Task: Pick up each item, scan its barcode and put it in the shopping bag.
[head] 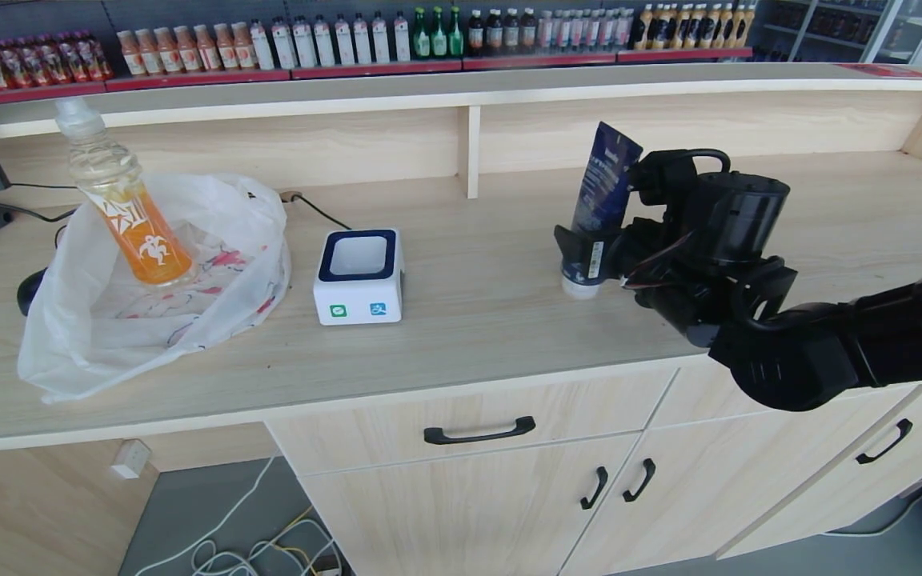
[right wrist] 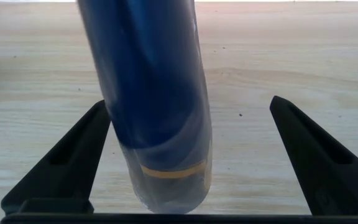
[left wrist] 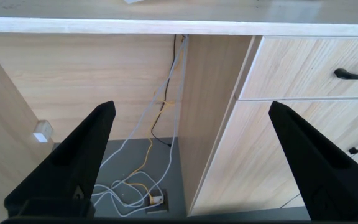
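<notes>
The blue tube (head: 601,172) stands on its white cap, leaning a little, on the right half of the counter (head: 493,320), about midway between the front edge and the back wall. The right gripper (head: 589,252) sits around its lower part with the jaws spread wide. In the right wrist view the tube (right wrist: 145,74) is right up against 1 finger (right wrist: 73,162), with a clear gap to the other, so the right gripper (right wrist: 189,102) is not clamped on it.

Near the middle of the counter, well apart from the tube, is the white scanner (head: 358,276) with its dark-rimmed window facing up. Just beside it, toward the left end of the counter, lies the white plastic shopping bag (head: 245,264), mouth open, with 1 orange drink bottle (head: 129,216) standing tilted inside it.

The left gripper (left wrist: 191,106) is in front of the counter's front edge, its 2 fingers wide apart and nothing between them, facing the wooden cabinet front (left wrist: 291,143) and loose cables (left wrist: 142,180) on the floor.
</notes>
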Motion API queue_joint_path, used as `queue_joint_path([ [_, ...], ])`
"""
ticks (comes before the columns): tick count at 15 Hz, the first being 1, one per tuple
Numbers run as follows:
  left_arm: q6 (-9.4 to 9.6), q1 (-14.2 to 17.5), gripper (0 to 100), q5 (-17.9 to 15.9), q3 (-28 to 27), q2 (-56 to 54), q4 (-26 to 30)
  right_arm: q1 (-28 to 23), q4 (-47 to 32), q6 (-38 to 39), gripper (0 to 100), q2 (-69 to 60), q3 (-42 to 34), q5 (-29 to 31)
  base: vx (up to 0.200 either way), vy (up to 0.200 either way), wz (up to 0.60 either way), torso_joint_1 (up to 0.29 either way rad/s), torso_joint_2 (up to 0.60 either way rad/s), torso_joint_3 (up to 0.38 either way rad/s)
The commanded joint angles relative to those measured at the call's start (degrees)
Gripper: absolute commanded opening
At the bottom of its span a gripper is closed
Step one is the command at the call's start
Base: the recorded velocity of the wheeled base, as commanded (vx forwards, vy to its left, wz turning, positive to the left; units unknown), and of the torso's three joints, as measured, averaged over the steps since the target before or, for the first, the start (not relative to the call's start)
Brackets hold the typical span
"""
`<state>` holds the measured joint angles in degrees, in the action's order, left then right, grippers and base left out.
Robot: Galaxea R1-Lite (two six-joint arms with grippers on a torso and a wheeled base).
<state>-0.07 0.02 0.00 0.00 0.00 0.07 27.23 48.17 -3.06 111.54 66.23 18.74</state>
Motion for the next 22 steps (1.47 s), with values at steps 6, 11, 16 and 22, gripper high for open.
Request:
queue_joint_path([
  [6,-0.01,0.1,100,0.0,0.0,0.0,0.0,-0.5,0.0,-0.4,100,1.0,0.9,0.0,0.0,0.0,0.0,0.0,0.0,0.0],
  [11,-0.01,0.0,100,0.0,0.0,0.0,-0.1,-0.5,0.1,-0.1,0,1.2,1.0,-0.1,0.0,0.0,0.0,0.0,0.0,0.0],
  [16,-0.01,0.1,100,0.0,0.0,0.0,-0.1,-0.5,0.1,-0.1,0,1.0,0.9,0.0,0.0,0.0,0.0,0.0,0.0,0.0],
  [22,-0.01,0.0,100,0.0,0.0,0.0,0.0,-0.5,0.1,-0.1,0,-3.4,-0.6,0.0,0.0,0.0,0.0,0.0,0.0,0.0],
])
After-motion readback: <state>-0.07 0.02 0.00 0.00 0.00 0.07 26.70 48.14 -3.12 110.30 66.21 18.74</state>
